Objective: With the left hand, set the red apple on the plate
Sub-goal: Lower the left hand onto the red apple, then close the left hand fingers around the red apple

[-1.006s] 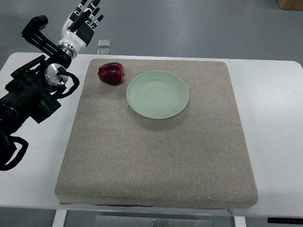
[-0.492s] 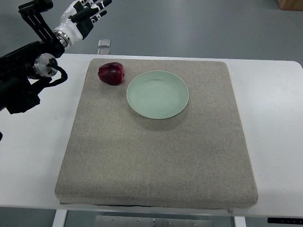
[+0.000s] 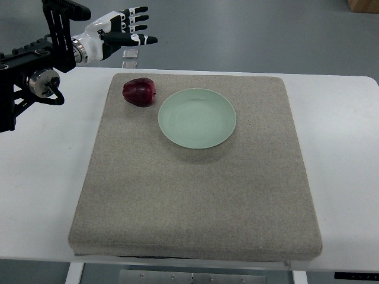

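The left hand (image 3: 121, 32), fingers spread and holding nothing, reaches out above the far edge of the table, its fingertips pointing right. A second ago the same hand pointed away from the robot, off the table's far left corner; since then the arm has swung up and around, turning the hand across so that it now hangs beyond and slightly left of the apple (image 3: 140, 92). That looks like the start of the approach: the hand is lined up near the fruit but well clear of it, and nothing has been grasped.

The apple, dark red, sits where it was, on the mat (image 3: 195, 195) near its far left corner, just beside the plate (image 3: 197, 118) but apart from its rim. The pale green plate is empty, so the task is not yet under way in any real sense; the hand must come down over the apple first.

The grey mat covers most of a white table (image 3: 343, 154). A small clear object (image 3: 130, 54) lies just past the table's far edge, below the fingers. Beyond is grey floor. The right arm is out of view.
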Robot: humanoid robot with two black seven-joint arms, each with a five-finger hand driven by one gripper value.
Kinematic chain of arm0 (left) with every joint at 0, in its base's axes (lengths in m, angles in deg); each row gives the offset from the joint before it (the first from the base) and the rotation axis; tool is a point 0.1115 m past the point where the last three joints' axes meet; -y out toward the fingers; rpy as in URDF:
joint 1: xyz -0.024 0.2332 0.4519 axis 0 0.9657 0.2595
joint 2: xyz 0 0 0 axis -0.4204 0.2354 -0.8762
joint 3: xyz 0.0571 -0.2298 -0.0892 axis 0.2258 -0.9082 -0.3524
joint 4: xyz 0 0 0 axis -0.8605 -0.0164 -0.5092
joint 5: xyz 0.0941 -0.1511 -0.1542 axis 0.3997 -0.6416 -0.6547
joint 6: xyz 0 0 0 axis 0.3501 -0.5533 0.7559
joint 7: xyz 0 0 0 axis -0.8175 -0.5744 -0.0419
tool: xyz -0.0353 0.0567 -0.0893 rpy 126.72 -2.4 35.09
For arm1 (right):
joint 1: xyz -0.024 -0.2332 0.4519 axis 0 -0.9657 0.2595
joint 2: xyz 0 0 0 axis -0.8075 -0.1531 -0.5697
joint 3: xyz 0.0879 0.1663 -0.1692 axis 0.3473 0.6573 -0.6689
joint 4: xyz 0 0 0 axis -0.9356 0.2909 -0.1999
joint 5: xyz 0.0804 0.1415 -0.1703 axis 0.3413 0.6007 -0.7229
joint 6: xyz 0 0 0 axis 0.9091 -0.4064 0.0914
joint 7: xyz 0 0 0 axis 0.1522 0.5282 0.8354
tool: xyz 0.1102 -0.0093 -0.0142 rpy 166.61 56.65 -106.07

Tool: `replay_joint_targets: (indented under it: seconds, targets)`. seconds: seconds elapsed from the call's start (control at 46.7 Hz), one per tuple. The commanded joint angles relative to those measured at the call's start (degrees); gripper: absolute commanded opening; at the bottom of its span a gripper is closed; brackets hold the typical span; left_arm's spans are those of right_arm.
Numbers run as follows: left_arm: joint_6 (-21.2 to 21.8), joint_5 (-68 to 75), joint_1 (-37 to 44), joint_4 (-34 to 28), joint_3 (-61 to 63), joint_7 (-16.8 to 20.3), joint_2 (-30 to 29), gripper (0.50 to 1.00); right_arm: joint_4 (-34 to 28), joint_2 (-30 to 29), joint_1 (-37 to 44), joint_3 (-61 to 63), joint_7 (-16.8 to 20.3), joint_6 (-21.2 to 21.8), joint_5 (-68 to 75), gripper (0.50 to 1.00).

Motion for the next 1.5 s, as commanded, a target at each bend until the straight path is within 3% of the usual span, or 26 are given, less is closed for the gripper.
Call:
replay_joint_targets:
  seconds: [0.0,0.3,0.471,0.92,1.477]
  targets:
    - [0.0,6.8,-0.5,0.3,0.2,-0.1,-0.8,0.984,0.0,0.0,0.0,0.0,0.0,0.0,0.0,0.93]
    - [0.4,30.1,-0.9,-0.1,0.3,-0.2,-0.9,0.973,0.0,0.0,0.0,0.0,0.0,0.0,0.0,0.93]
    - [5.2,38.7,-0.7,-0.5,0.3,-1.3,0.6,0.969,0.0,0.0,0.0,0.0,0.0,0.0,0.0,0.932]
    - [13.5,39.8,1.0,-1.8,8.0,-3.0,5.8,0.936,0.0,0.0,0.0,0.0,0.0,0.0,0.0,0.932]
    - [16.4,44.0,2.0,-4.2,11.5,-3.0,7.8,0.857,0.0,0.0,0.0,0.0,0.1,0.0,0.0,0.93]
